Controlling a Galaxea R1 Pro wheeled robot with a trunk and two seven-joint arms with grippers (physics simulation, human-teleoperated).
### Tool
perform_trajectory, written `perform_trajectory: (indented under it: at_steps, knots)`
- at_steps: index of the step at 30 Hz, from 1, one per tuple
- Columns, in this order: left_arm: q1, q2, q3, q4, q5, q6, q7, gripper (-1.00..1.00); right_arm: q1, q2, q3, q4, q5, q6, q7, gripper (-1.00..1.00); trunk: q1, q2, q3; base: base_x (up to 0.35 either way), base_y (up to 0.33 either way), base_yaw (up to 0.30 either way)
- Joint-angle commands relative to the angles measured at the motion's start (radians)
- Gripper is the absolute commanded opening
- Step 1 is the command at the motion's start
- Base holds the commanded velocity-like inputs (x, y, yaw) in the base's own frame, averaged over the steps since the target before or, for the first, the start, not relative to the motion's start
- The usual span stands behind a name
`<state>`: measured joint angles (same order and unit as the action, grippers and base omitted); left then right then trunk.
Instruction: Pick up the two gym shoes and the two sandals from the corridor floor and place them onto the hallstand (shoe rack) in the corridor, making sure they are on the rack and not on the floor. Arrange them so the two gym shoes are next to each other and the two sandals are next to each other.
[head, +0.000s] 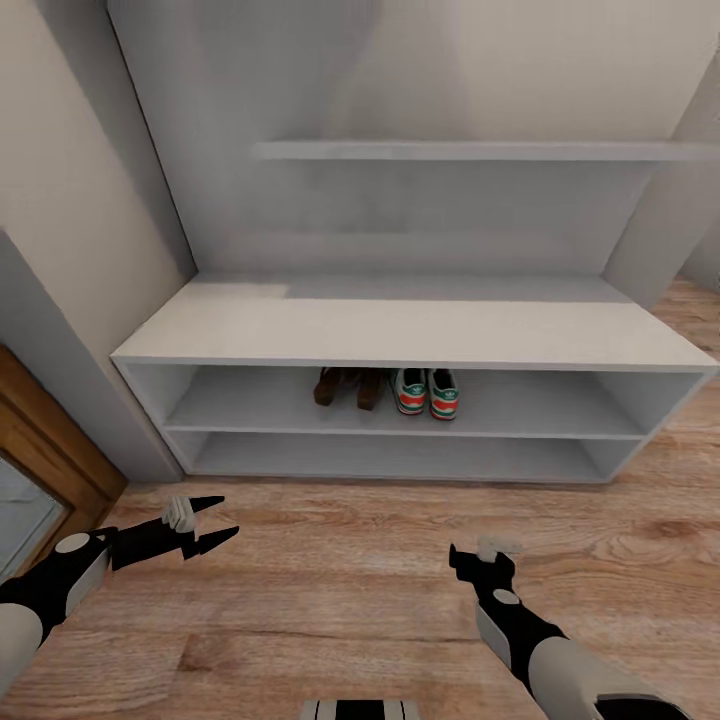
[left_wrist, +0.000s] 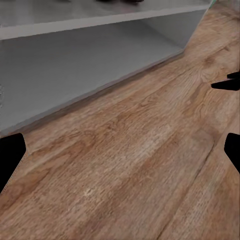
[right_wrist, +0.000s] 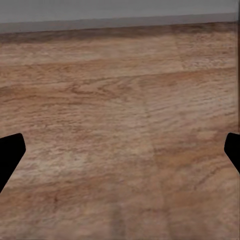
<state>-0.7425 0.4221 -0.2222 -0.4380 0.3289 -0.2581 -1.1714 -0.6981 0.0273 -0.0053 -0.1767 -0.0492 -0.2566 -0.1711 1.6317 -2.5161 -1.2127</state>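
Inside hallstand (head: 400, 330): sandals (head: 345, 387) beside gym shoes (head: 425, 392); both grippers seemingly wide, empty.

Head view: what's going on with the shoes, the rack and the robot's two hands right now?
White lace-up gym shoes with green stripes: side by side on the rack's upper shelf tier, off the floor.
Brown strap sandals: side by side on the same tier, just beside the gym shoes.
Pale grey hallstand with two shelf tiers: bench top bare, lower tier bare.
Left end effector: open, holding nothing, above the floor.
Right end effector: open, holding nothing.
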Motion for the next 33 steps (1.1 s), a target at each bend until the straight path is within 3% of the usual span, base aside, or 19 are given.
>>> perform_trajectory:
  at_steps: [1,6,17,23,26,33]
  knots:
    - [-0.001,0.001,-0.009,0.001,0.008,-0.006,0.001,1.0,0.0,0.0,0.0,0.015,-0.005,-0.023,-0.001,1.0,-0.001,0.0,0.003,0.0,0.0,0.0]
    - [0.0,0.0,-0.01,0.001,0.009,-0.005,0.004,1.0,0.0,0.0,-0.001,0.09,-0.005,-0.089,-0.001,1.0,-0.003,0.001,0.023,0.0,0.0,0.0]
    - [-0.001,-0.016,-0.01,0.006,0.01,-0.004,0.007,1.0,0.066,0.0,0.0,0.136,-0.005,-0.102,-0.001,1.0,-0.008,0.004,0.065,0.0,0.0,0.0]
    - [-0.001,-0.022,-0.009,0.076,0.011,-0.004,0.01,1.0,0.076,0.002,0.001,0.138,-0.005,-0.102,-0.001,1.0,-0.011,0.005,0.088,0.0,0.0,0.0]
    - [0.0,-0.035,-0.009,0.114,0.012,-0.004,0.024,1.0,0.077,0.001,0.001,0.138,-0.005,-0.102,-0.001,1.0,-0.012,0.006,0.1,0.0,0.0,0.0]
    - [-0.001,-0.052,-0.01,0.19,0.012,-0.005,0.135,1.0,0.078,0.0,0.001,0.138,-0.006,-0.102,-0.001,1.0,-0.015,0.007,0.127,0.0,0.0,0.0]
